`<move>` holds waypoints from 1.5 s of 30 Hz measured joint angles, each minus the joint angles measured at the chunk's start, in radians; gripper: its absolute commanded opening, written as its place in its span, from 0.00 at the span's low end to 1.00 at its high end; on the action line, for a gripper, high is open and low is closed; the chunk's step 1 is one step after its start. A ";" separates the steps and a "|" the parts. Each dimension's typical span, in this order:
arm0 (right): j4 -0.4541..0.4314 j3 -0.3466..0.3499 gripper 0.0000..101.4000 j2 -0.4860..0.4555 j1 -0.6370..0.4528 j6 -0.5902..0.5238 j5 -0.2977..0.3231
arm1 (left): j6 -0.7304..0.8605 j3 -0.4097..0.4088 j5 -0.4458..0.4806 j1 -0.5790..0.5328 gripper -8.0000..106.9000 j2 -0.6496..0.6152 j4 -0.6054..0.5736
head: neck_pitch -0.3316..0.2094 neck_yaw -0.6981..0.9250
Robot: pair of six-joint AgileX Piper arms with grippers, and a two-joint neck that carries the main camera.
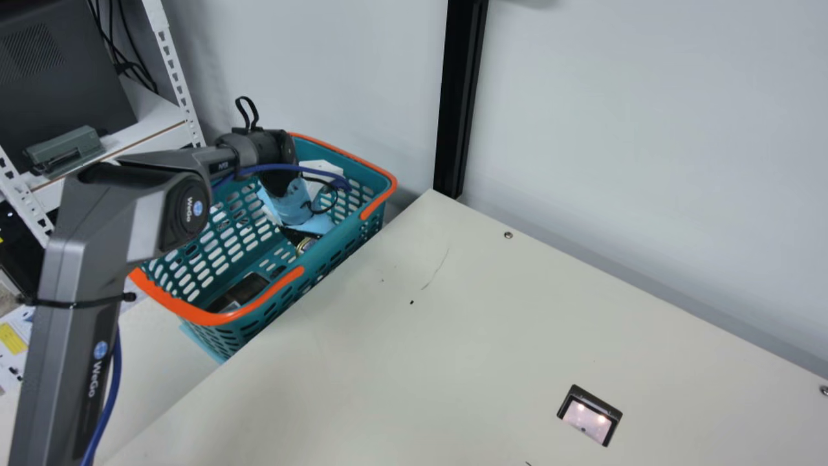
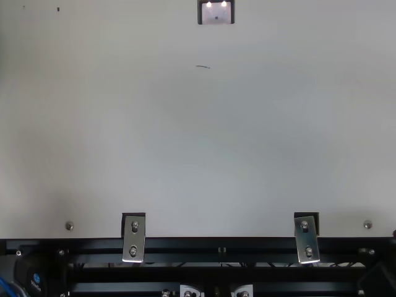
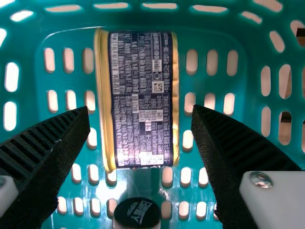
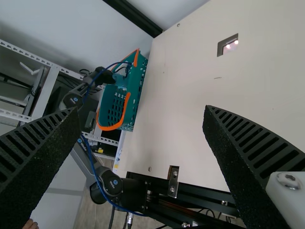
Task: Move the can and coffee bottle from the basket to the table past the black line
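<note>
My left arm bends at the elbow and slopes down into the teal basket [image 1: 213,318]. There my left tool [image 1: 290,200] holds nothing, its fingers wide apart over the can [image 3: 143,100]. The black-capped coffee bottle [image 3: 137,213] is near the can; slotted floor shows either side. My right tool [image 4: 142,110] is spread too, above the surface [image 4: 176,105].

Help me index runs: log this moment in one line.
left gripper: jaws open, clear of can | can: lying in basket | coffee bottle: black cap near can's end | right gripper: jaws open | grasp: none yet
</note>
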 measured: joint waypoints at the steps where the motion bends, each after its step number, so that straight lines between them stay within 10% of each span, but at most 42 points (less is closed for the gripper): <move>1: 0.000 0.000 1.00 0.000 0.000 0.000 0.000 | 0.000 -0.010 0.005 0.000 0.16 0.006 0.000 | 0.000 0.000; 11: 0.000 0.000 1.00 0.000 0.000 0.000 0.000 | -0.008 -0.057 0.058 0.008 0.16 0.052 0.002 | 0.000 0.000; 30: 0.000 0.000 1.00 0.000 0.000 0.000 0.000 | -0.038 0.381 -0.045 0.084 0.16 -0.470 -0.124 | 0.000 0.000; 45: 0.000 0.000 1.00 0.000 0.000 0.000 0.000 | -0.072 0.430 0.055 0.085 0.16 -0.661 -0.140 | 0.000 0.000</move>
